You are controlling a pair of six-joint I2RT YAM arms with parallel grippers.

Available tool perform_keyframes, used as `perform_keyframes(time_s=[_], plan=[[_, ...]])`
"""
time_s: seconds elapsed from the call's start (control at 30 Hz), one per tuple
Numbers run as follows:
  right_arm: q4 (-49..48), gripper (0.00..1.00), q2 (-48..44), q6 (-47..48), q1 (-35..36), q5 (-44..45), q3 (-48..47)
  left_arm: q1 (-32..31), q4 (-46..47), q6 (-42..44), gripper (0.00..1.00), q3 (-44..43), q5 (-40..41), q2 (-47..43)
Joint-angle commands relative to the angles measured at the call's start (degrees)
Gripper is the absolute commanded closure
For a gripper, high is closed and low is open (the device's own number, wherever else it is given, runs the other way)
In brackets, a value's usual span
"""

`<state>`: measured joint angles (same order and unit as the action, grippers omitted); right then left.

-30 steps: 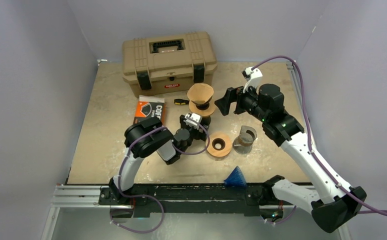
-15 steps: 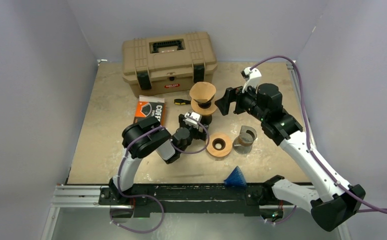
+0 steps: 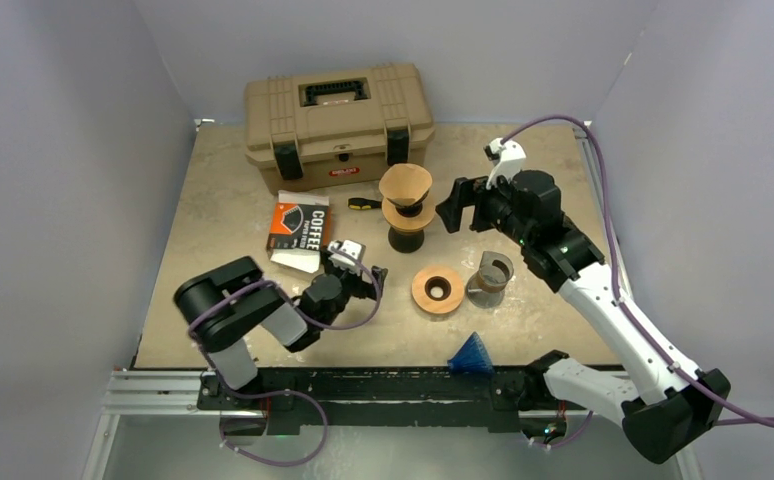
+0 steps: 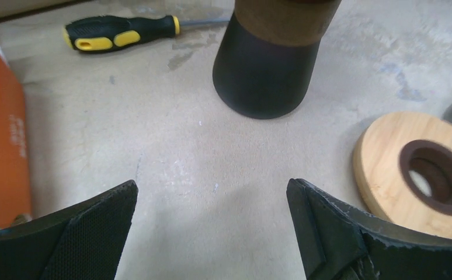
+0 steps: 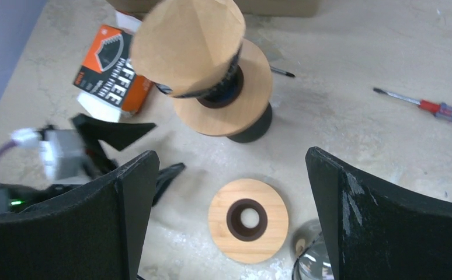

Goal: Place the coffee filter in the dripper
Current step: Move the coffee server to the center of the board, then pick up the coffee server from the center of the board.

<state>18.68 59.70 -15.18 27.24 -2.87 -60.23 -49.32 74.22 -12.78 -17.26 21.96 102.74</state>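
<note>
1. Coffee filter: the brown paper cone stands mouth-up in the dripper, rising well above the wooden collar. From the right wrist view it seems to lean a little toward the filter packet.
2. The right hand hangs just beside the dripper with its fingers spread wide, holding nothing. The left hand is low over the tabletop, fingers likewise spread and empty, facing the dripper's dark base from a short way off.
3. Judged from this, the placing looks nearly done; what remains is checking the seat and getting clear.
4. If the paper does sit crooked, a light touch on its rim from above should settle it. A side push is riskier, since the dripper is tall on a narrow base and would probably tip.
5. Any retreat is best made up and away from the cone, as thin paper shifts at a brush.
6. The spare wooden ring and the screwdriver lie near; neither hand needs to go over them.
</note>
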Motion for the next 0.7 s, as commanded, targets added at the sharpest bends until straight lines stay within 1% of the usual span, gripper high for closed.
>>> perform_keyframes(time_s=[0.0, 0.07, 0.13, 0.2, 0.3, 0.43, 0.5, 0.6, 0.67], plan=[[3.32, 0.01, -1.69, -1.82, -0.22, 5.42, 2.46, -0.26, -9.54, -4.71, 0.0, 2.93, 0.09, -13.12], [4.71, 0.01, -2.44, -3.46, -0.2, 6.44, 3.84, -0.26, -22.92, -6.34, 0.0, 1.64, 0.59, -19.17], [5.4, 0.01, -3.29, -5.33, -0.18, 6.48, 5.72, -0.29, -33.98, -8.62, 0.0, -0.15, 2.33, -24.04], [5.78, 0.01, -4.36, -7.67, -0.21, 6.85, 7.89, -0.25, -42.77, -11.01, 0.0, -1.76, 4.46, -27.85], [7.25, 0.01, -5.99, -11.24, -0.22, 7.63, 10.62, -0.18, -52.15, -14.07, 0.0, -3.67, 6.19, -31.72], [9.25, 0.06, -7.92, -15.48, -0.23, 9.28, 13.66, -0.18, -58.7, -18.98, 0.0, -4.71, 4.88, -35.14], [10.13, 0.09, -8.23, -17.19, -0.18, 10.89, 13.79, -0.23, -59.7, -20.89, 0.0, -4.8, 3.15, -36.28], [11.98, 0.15, -7.4, -19.98, -0.25, 15.74, 13.99, -0.16, -61.61, -22.72, 0.0, -5.72, 0.36, -37.86], [13.53, 0.17, -6.23, -21.23, -0.22, 16.1, 13.22, -0.19, -63.37, -23.35, 0.01, -6.81, -0.72, -38.81]])
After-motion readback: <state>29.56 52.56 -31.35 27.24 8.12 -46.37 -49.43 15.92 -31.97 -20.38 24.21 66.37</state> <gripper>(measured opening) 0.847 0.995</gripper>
